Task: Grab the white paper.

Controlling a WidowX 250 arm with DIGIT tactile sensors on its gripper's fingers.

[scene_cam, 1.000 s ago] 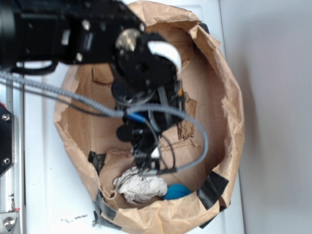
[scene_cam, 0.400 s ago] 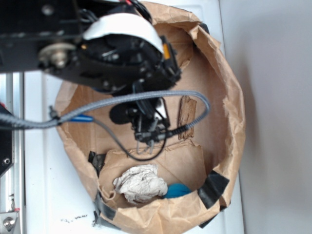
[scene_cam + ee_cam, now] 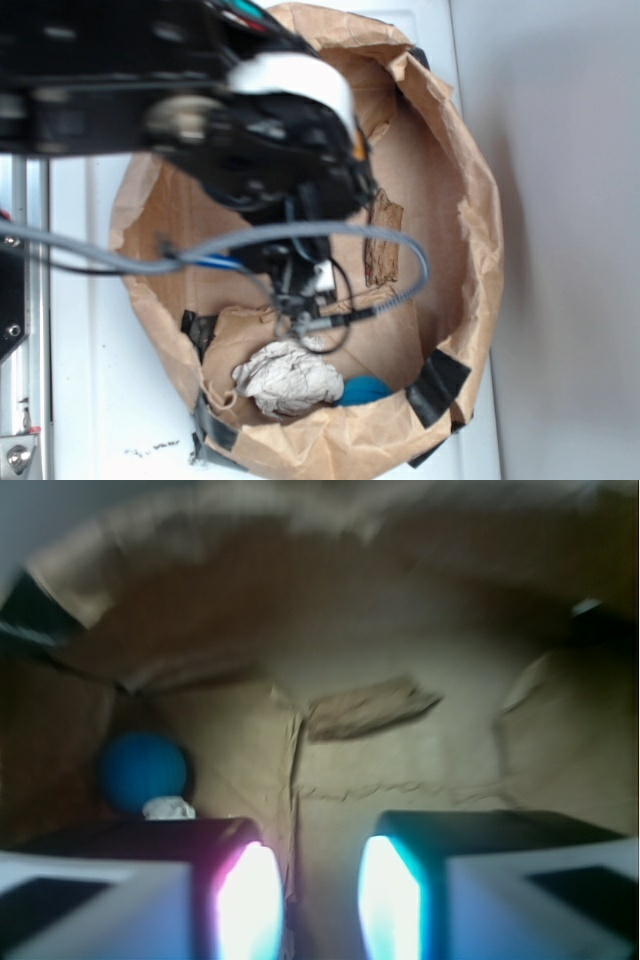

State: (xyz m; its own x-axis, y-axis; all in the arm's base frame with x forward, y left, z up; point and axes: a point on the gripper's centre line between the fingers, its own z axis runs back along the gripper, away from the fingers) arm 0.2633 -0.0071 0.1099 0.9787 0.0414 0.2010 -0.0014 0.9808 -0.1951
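White paper (image 3: pixel 288 378), one crumpled off-white wad with grey creases, lies on the floor of the single brown paper bag (image 3: pixel 470 215), down at about 6 o'clock in the exterior view, close against the bag's near wall. One blue ball (image 3: pixel 365 390) sits just beside it toward 3 o'clock, partly tucked under a fold of the bag. In the wrist view only a small pale scrap of the wad (image 3: pixel 168 807) shows, at about 8 o'clock, directly below the ball (image 3: pixel 142 770) and just above the left finger.

One gripper (image 3: pixel 300 300) hangs inside the bag, above the floor and toward 12 o'clock from the wad, apart from it. Its two fingers (image 3: pixel 235 880) show at the bottom of the wrist view with a clear strip of brown bag floor between them, so the jaws stand apart and hold nothing. That floor strip shows a crease and a torn flap, nothing else.

The blurred black arm (image 3: pixel 200 110) crosses the upper left of the exterior view, with one white label strip (image 3: pixel 300 80) on it and one grey cable (image 3: pixel 300 235) looping across the bag's opening. Three patches of black tape (image 3: pixel 436 388) show along the bag's lower rim. The bag stands on a white table (image 3: pixel 90 400).
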